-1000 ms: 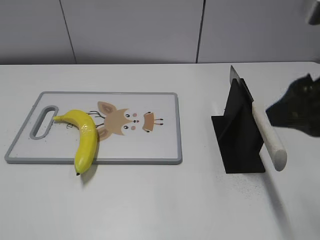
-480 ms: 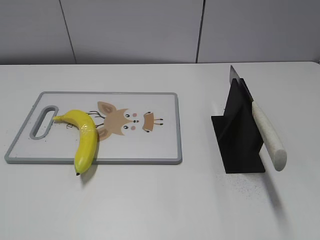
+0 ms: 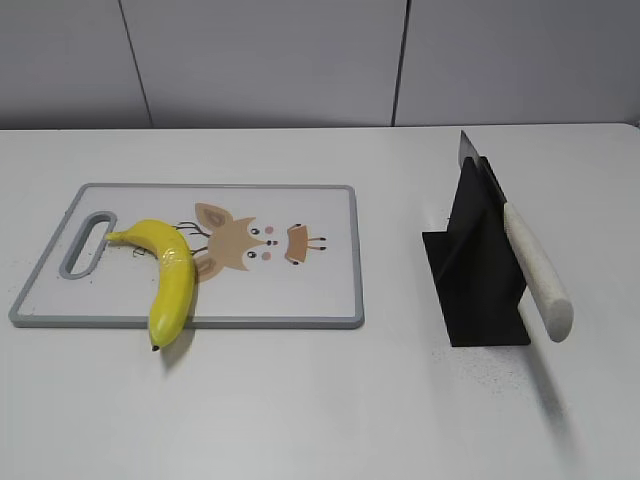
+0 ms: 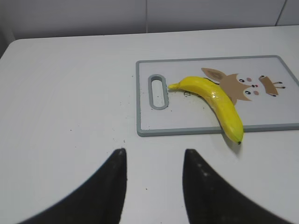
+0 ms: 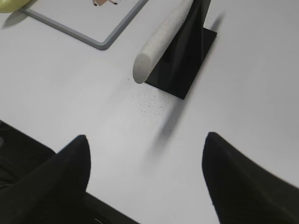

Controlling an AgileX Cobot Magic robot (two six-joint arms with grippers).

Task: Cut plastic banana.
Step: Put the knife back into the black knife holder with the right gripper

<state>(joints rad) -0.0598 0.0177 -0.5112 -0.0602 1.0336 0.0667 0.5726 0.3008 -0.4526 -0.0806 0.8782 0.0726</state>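
The plastic banana (image 3: 172, 278) is glossy yellow and curved. It lies on the left part of the white cutting board (image 3: 300, 290), with its dark tip over the front edge. It also shows in the left wrist view (image 4: 217, 102). A knife with a white handle (image 3: 537, 275) rests slanted in a black stand (image 3: 480, 280) on the right; the handle also shows in the right wrist view (image 5: 159, 44). My left gripper (image 4: 154, 156) is open and empty over bare table, left of and nearer than the board. My right gripper (image 5: 147, 142) is open and empty, nearer than the knife handle. Neither gripper shows in the exterior view.
The board (image 4: 187, 126) has a grey rim, a handle slot (image 3: 88, 243) at its left end and a cartoon animal print (image 3: 250, 240). A grey panelled wall (image 3: 300, 60) stands behind the white table. The black stand (image 5: 184, 70) stands to the right of the board, with a gap between them.
A dark gripper seen at the right edge of the exterior view one second ago has left that view. The banana, board and knife have not moved.
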